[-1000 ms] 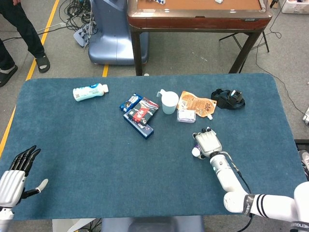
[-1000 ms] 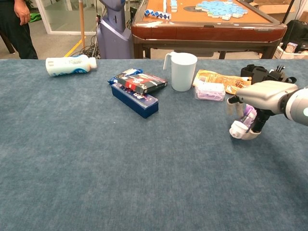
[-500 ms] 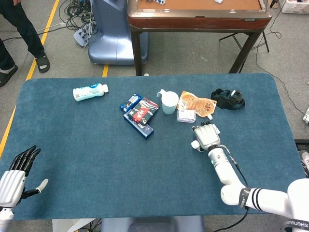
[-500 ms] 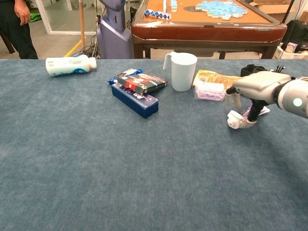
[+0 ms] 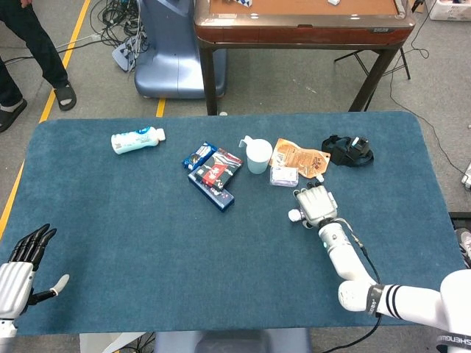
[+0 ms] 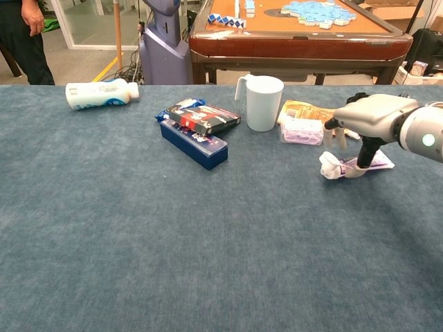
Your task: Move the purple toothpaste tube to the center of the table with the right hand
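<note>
The purple toothpaste tube [image 6: 372,163] lies on the blue table [image 6: 173,242] at the right, white cap [image 6: 327,167] pointing left. My right hand [image 6: 372,117] is over it, fingers reaching down around its middle but not yet gripping it. From the head view the right hand [image 5: 315,205] covers the tube, and only the cap [image 5: 294,215] shows at its left edge. My left hand [image 5: 20,268] hangs at the table's near left corner, fingers spread, holding nothing.
Behind the right hand are a small clear box [image 6: 302,131], an orange pouch [image 6: 304,111], a white cup [image 6: 264,102] and a black object [image 5: 347,150]. Stacked dark boxes [image 6: 197,128] sit mid-table. A white bottle [image 6: 100,93] lies far left.
My right hand has pushed the tube away from me and a little leftward, towards the clear box, and the tube has turned, its cap swinging to the left. The left hand hardly moved.
</note>
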Controlling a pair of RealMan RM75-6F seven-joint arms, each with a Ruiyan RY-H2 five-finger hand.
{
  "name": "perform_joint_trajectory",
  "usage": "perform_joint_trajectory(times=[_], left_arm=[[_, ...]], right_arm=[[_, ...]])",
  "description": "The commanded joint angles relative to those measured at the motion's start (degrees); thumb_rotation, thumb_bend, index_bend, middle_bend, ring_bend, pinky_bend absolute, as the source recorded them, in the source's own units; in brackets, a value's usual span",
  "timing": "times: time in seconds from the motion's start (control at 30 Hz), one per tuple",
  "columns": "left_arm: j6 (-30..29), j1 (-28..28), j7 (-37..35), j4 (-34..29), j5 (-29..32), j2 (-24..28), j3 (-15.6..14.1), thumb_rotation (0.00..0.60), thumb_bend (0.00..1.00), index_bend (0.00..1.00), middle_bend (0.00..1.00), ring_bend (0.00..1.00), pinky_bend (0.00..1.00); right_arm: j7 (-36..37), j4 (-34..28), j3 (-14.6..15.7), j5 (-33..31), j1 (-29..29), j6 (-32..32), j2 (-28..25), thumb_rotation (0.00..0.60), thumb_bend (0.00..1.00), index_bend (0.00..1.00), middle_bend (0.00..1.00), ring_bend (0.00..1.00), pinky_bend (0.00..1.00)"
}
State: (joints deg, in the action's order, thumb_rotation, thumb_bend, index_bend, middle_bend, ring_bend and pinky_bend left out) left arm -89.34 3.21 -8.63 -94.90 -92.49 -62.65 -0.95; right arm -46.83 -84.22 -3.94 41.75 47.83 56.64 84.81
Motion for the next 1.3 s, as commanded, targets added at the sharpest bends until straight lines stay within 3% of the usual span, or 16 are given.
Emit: perform_joint_trajectory(times=[0.03, 0.47, 0.77, 1.13, 1.3], left_arm=[[0.0, 0.0, 0.0, -0.1, -0.1, 0.0, 0.0, 0.600, 0.24, 0.00, 0.00, 0.00, 0.04], [0.5, -0.1, -0.7, -0.7, 0.3, 0.4, -0.1, 0.600, 0.24, 0.00, 0.00, 0.00, 0.04], [0.4, -0.1, -0.8, -0.7, 0.2, 0.4, 0.0, 0.600, 0.24, 0.00, 0.00, 0.00, 0.04], [0.4, -0.2, -0.8, -0.7, 0.1, 0.5, 0.1, 0.600, 0.24, 0.00, 0.00, 0.00, 0.04], [0.8, 0.3, -0.4, -0.7, -0.4, 0.9, 0.2, 0.600, 0.24, 0.00, 0.00, 0.00, 0.04]], right_arm=[[0.9, 1.9, 0.5, 0.7, -0.3, -0.8, -0.1, 0.600, 0.21, 0.34, 0.40, 0.20, 0.21], [1.7, 8.3, 1.7, 2.0, -0.5, -3.6, 2.3, 0.600, 0.22, 0.36, 0.40, 0.21, 0.21], [1.8, 10.4, 1.8, 2.3, -0.7, -4.5, 3.4, 0.600, 0.36, 0.42, 0.43, 0.24, 0.21], [0.2, 10.1, 2.2, 1.7, -0.6, -5.0, 3.4, 0.600, 0.44, 0.51, 0.48, 0.30, 0.21], [0.2, 9.3, 2.2, 2.2, -0.6, -4.8, 3.1, 0.600, 0.61, 0.57, 0.53, 0.35, 0.21]])
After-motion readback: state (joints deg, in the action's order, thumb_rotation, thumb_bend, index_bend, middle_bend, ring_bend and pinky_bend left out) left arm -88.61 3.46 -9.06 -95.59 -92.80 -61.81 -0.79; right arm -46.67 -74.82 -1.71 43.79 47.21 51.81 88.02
